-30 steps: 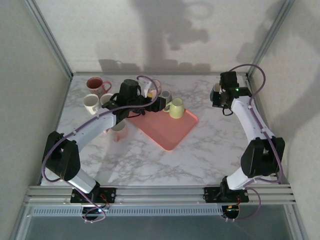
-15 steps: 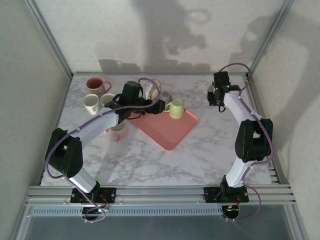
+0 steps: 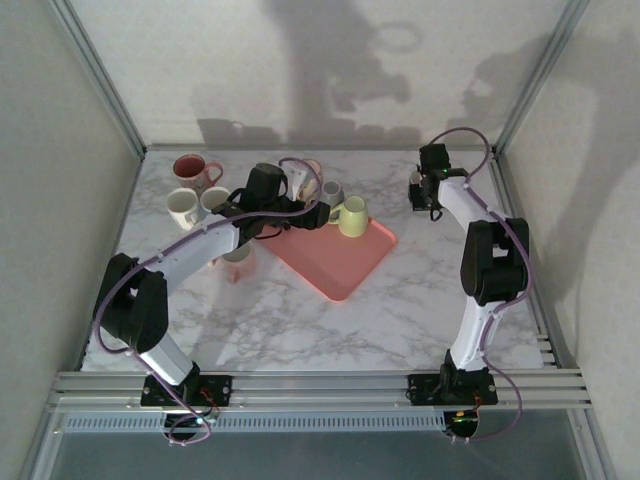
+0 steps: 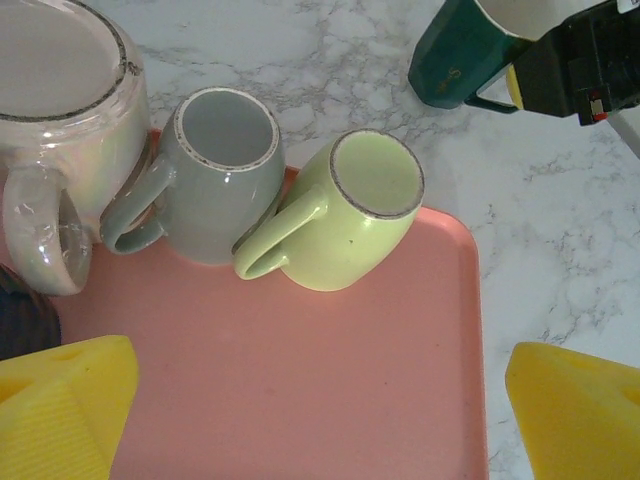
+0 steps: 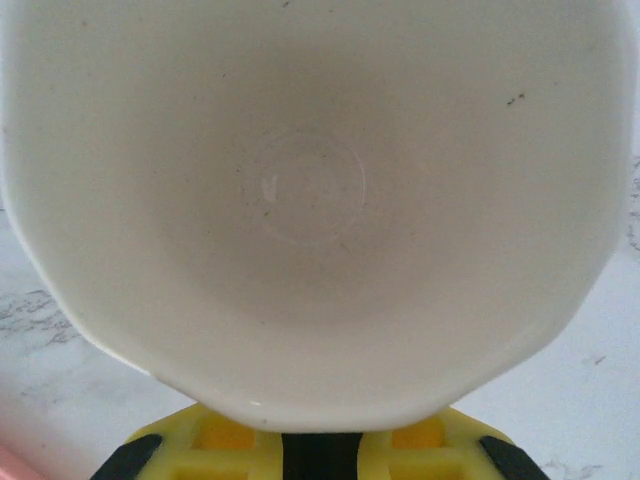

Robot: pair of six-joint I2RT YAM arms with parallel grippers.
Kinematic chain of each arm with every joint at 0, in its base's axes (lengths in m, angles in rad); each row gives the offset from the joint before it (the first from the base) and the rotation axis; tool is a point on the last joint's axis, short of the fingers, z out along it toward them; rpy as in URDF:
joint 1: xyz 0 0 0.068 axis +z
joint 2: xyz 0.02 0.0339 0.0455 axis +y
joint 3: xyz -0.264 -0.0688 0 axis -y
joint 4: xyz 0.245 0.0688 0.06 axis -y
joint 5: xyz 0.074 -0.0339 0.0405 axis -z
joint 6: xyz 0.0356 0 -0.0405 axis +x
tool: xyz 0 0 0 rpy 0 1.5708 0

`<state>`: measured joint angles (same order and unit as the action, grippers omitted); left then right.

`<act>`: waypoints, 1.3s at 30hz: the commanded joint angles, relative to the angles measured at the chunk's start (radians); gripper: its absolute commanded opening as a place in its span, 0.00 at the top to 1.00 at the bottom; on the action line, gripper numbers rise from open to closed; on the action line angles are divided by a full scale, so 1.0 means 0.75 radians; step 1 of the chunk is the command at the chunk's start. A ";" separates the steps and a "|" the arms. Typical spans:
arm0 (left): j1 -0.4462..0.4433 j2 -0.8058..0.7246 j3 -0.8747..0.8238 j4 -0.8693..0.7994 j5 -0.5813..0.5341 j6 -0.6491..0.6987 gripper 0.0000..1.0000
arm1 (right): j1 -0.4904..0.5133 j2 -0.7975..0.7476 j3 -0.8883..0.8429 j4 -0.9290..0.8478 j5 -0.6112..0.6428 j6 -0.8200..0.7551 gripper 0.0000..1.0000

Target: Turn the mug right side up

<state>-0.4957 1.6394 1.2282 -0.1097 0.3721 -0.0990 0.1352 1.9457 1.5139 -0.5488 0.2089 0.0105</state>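
Observation:
A dark green mug (image 3: pixel 416 189) with a white inside (image 5: pixel 310 200) hangs at the back right of the table, with my right gripper (image 3: pixel 432 187) shut on it. In the left wrist view the same green mug (image 4: pixel 455 58) sits beside the black and yellow right gripper (image 4: pixel 578 62), mouth tilted upward. In the right wrist view its hollow faces the camera and hides the fingertips. My left gripper (image 3: pixel 318 210) hovers open over the pink tray (image 4: pixel 300 400), its yellow fingers (image 4: pixel 60 400) wide apart with nothing between them.
On the tray's far edge a light green mug (image 4: pixel 355 215), a grey mug (image 4: pixel 222 170) and a pearly mug (image 4: pixel 60 110) lean with their bases showing. A red mug (image 3: pixel 190 167) and white mugs (image 3: pixel 182 205) stand at the back left.
My right arm has swung to the left and down, carrying the green mug and turning its wrist. The left arm has shifted only slightly over the tray.

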 commanded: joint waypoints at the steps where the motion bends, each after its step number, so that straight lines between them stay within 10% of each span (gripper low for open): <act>1: 0.002 0.012 -0.013 0.009 -0.025 0.037 0.07 | -0.005 0.008 0.069 0.094 0.009 -0.014 0.99; 18: 0.000 -0.081 -0.063 0.047 -0.003 0.302 0.07 | -0.003 -0.297 -0.101 -0.027 -0.052 0.142 0.52; 31: -0.010 -0.074 -0.057 -0.011 0.198 0.990 0.12 | 0.020 -0.567 -0.290 -0.113 -0.952 0.314 0.47; 39: -0.020 -0.052 -0.081 0.028 0.179 1.037 0.13 | 0.134 -0.378 -0.222 0.027 -0.905 0.611 0.39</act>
<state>-0.5030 1.6032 1.1748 -0.1081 0.4900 0.6338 0.2287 1.6188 1.3163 -0.5816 -0.4282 0.3511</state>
